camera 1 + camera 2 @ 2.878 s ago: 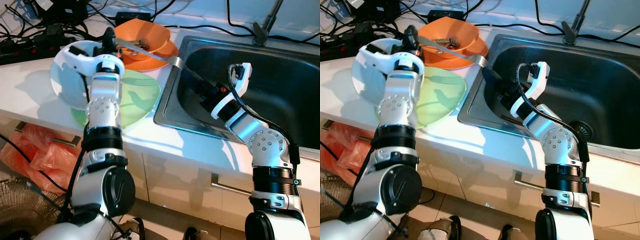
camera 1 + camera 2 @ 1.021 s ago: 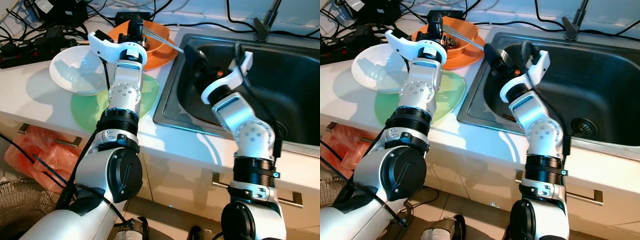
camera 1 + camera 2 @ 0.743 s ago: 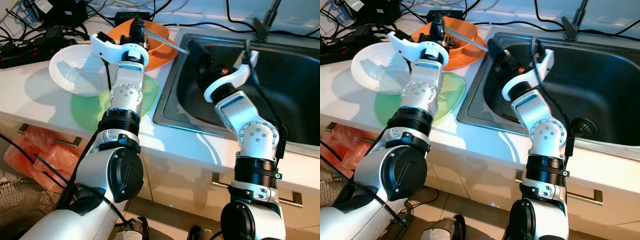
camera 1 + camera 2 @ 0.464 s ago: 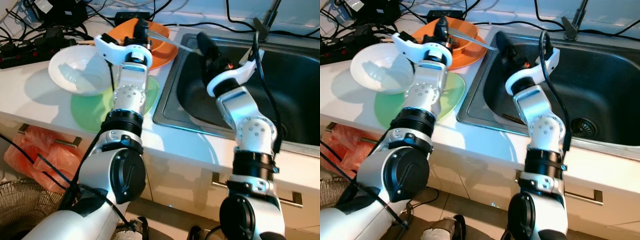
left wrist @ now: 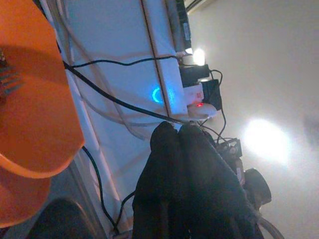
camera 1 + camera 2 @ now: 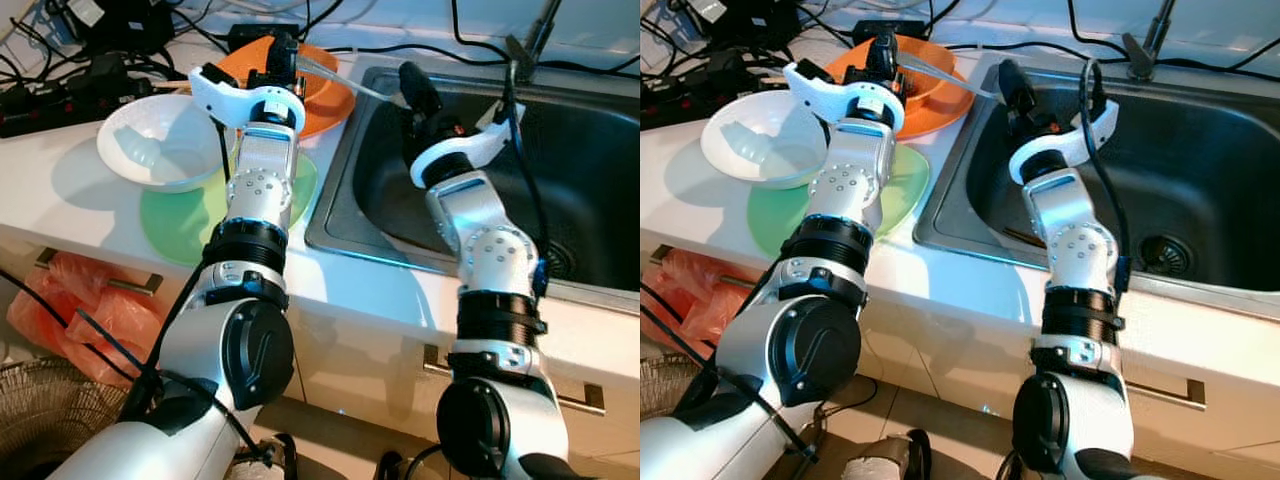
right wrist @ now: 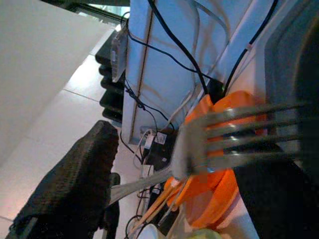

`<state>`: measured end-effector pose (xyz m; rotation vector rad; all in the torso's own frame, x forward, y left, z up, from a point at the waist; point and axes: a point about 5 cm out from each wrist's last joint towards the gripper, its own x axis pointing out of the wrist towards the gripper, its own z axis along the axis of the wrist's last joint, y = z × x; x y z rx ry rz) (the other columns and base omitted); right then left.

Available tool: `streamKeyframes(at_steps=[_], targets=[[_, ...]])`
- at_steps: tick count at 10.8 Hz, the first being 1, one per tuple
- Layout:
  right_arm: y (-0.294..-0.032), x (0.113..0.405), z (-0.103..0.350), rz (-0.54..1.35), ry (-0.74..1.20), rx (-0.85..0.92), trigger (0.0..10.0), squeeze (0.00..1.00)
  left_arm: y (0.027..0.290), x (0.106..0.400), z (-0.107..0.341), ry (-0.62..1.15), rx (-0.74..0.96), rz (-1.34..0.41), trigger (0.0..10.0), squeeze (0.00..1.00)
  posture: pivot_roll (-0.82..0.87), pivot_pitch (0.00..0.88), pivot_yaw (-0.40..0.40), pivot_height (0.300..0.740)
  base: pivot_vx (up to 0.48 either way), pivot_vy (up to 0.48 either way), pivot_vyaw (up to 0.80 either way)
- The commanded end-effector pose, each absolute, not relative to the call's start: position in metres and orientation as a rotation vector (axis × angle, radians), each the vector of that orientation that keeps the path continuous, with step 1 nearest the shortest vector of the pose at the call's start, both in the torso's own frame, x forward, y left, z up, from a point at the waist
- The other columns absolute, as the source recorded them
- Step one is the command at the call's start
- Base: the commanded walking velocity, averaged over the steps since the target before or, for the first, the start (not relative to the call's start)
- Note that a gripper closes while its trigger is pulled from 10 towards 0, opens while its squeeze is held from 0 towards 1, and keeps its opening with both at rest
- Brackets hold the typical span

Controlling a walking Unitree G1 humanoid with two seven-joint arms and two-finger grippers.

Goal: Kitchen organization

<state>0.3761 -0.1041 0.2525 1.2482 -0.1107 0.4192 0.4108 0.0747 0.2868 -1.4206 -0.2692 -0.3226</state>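
A silver fork (image 6: pixel 345 85) hangs in the air above the edge between the counter and the sink (image 6: pixel 590 160). My left gripper (image 6: pixel 283 55) is shut on its handle end, over the orange bowl (image 6: pixel 318 88). In the left wrist view the black fingers (image 5: pixel 184 164) are pressed together beside the orange bowl (image 5: pixel 35 99). My right gripper (image 6: pixel 405 90) is raised at the sink's left rim and is open. In the right wrist view the fork's tines (image 7: pixel 239 134) lie between its wide-apart fingers (image 7: pixel 75 184). More cutlery rests in the orange bowl.
A white bowl (image 6: pixel 150 140) sits on a green plate (image 6: pixel 185 215) left of my left arm. Power strips and cables (image 6: pixel 60 80) crowd the back of the counter. The tap (image 6: pixel 530 45) stands behind the sink. A red bag (image 6: pixel 60 300) hangs below the counter.
My right gripper has moved a little up and sideways by the fork's tines. My left gripper has carried the fork from beside the white bowl to above the orange bowl.
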Motion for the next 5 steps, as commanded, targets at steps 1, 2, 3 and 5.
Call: streamKeyframes(at_steps=[1, 2, 3, 5], targets=[[-0.0791, 0.3751, 0.262, 0.481, -0.101, 1.277, 0.0, 0.0, 0.0644, 0.4077, 0.2847, -0.247, -1.422, -0.332, 0.0, 0.0, 0.08, 0.145, 0.081, 0.74, 0.0, 0.0, 0.0], [-0.0768, 0.3756, 0.2623, 0.482, -0.099, 1.277, 0.0, 0.0, 0.064, 0.4076, 0.2846, -0.245, -1.422, -0.332, 0.0, 0.0, 0.08, 0.145, 0.081, 0.74, 0.0, 0.0, 0.0], [-0.0734, 0.3759, 0.2629, 0.487, -0.097, 1.276, 0.0, 0.0, 0.0647, 0.4075, 0.2844, -0.244, -1.419, -0.325, 0.0, 0.0, 0.08, 0.144, 0.081, 0.74, 0.0, 0.0, 0.0], [-0.0694, 0.3762, 0.2619, 0.487, -0.088, 1.277, 0.0, 0.0, 0.0642, 0.407, 0.2846, -0.244, -1.414, -0.323, 0.0, 0.0, 0.08, 0.142, 0.082, 0.74, 0.0, 0.0, 0.0]])
